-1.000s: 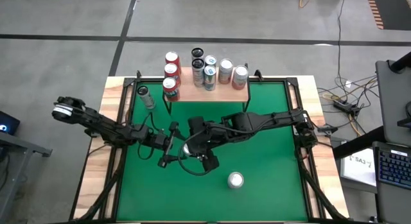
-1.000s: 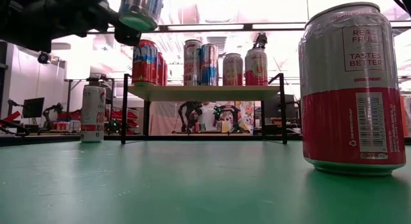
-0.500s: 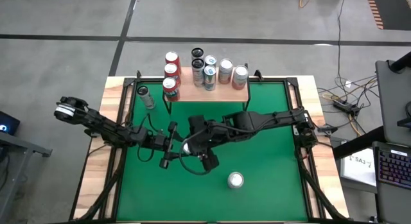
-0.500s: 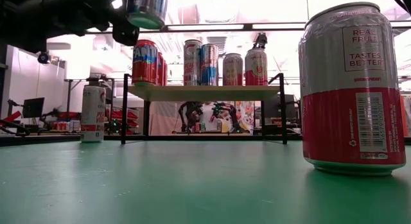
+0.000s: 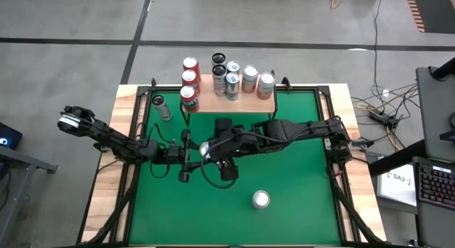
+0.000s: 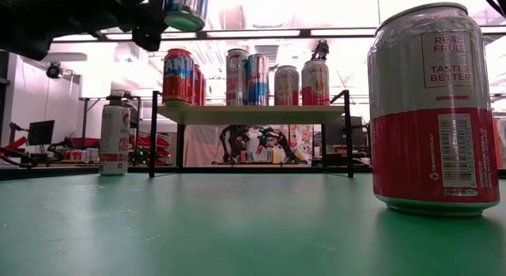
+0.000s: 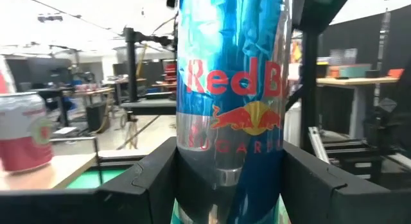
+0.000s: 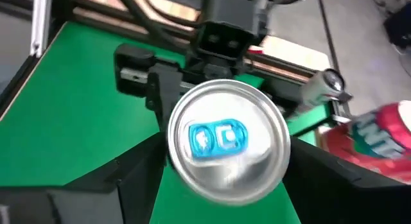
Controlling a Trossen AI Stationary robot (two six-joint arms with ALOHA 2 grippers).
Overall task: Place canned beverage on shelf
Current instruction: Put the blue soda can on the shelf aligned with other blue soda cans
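Note:
A blue and silver Red Bull can [image 7: 231, 89] stands upright in the air over the green table's middle [image 5: 205, 149], high up in the low view [image 6: 183, 7]. My left gripper [image 5: 195, 154] reaches in from the table's left and is shut on the can. My right gripper [image 5: 213, 148] comes from the right and slants down, open. Its fingers [image 8: 115, 179] stand on either side of the can's upper end [image 8: 225, 140]. The shelf [image 5: 245, 99] stands at the far edge and bears several cans. My left gripper pinches the can's lower half [image 7: 186, 166] between its two fingers [image 7: 151, 179], one on each side. The fingers come nearly level from the table's left. The can stands upright, lifted clear of the table.
A red and silver can [image 5: 261, 199] stands on the table toward the near edge, large in the low view [image 6: 435, 110]. Another can [image 5: 162, 107] stands on the table left of the shelf. Green table shows bare at the near left [image 5: 163, 212].
The can has risen a little and stays upright. My right gripper has gone up and slightly toward the far edge above it.

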